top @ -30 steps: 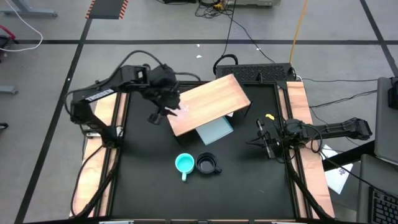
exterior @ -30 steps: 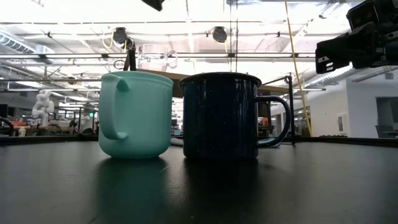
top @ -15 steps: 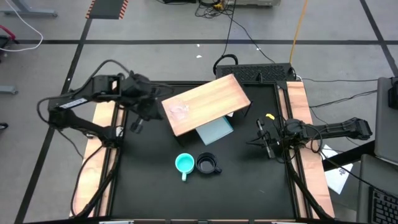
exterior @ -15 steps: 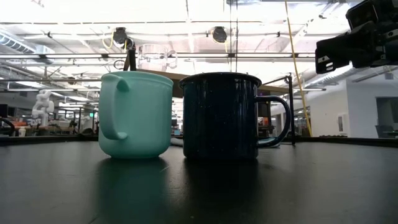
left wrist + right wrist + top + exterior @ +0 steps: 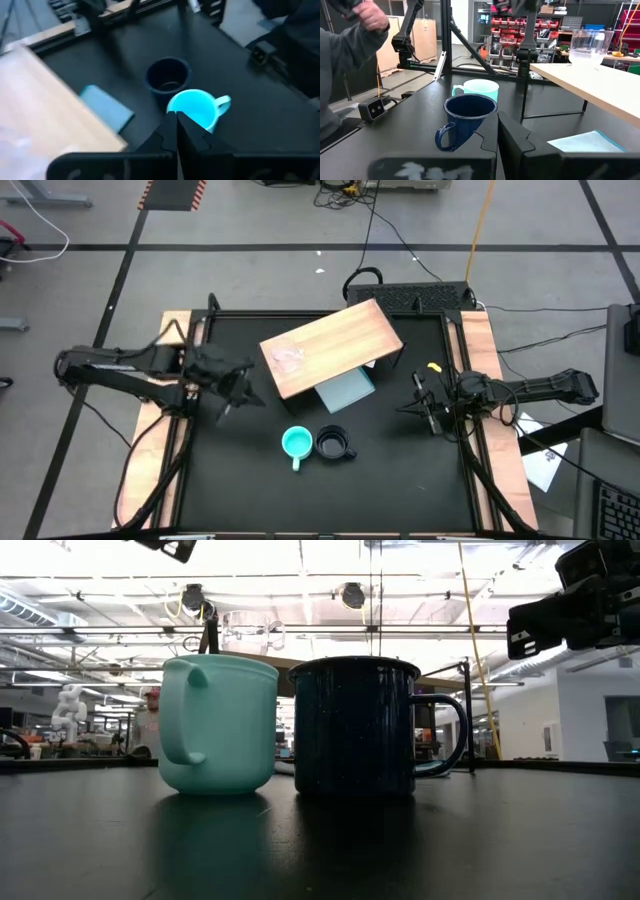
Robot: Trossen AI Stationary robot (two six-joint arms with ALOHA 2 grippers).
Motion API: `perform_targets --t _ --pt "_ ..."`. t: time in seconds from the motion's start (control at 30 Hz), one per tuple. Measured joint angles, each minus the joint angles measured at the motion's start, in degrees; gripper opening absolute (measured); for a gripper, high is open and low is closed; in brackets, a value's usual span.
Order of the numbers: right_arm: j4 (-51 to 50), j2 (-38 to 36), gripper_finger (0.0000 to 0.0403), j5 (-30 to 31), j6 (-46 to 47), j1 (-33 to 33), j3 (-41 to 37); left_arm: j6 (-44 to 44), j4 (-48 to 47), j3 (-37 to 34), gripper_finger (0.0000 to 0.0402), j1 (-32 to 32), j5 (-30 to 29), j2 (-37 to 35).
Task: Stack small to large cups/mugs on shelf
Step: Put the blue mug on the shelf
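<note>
The left hand (image 5: pixel 232 392), fingers pressed together and empty, hovers beside the turquoise mug (image 5: pixel 295 443). Unless it opens, it may knock that mug into the black mug (image 5: pixel 333 444) touching it

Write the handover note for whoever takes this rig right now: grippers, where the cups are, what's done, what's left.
Left gripper: shut, empty, over the table's left side, off the shelf.
Right gripper: shut, empty, waiting at the right edge.
Clear glass cup: upright on the shelf, near its left end. Done.
Turquoise mug and black mug: side by side on the black table in front of the shelf, untouched.
Left: put the turquoise mug on the shelf, then the black mug, keeping the small-to-large order.
</note>
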Motion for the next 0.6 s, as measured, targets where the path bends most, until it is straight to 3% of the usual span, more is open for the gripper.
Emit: perform_targets --t 0.27,0.47,0.6 --pt "-0.16 0.0 0.0 0.0 -0.08 0.0 0.02 -5.17 18.41 -13.88 0.0 -10.99 -9.12 -1.1" --pt "-0.16 0.01 0.0 -0.02 -0.54 0.0 0.01 -1.42 32.66 -21.81 0.0 -17.47 -14.78 -1.09" --pt "-0.16 0.01 0.0 -0.02 -0.65 0.0 0.02 -0.69 39.98 -25.57 0.0 -19.1 -15.29 -1.13"
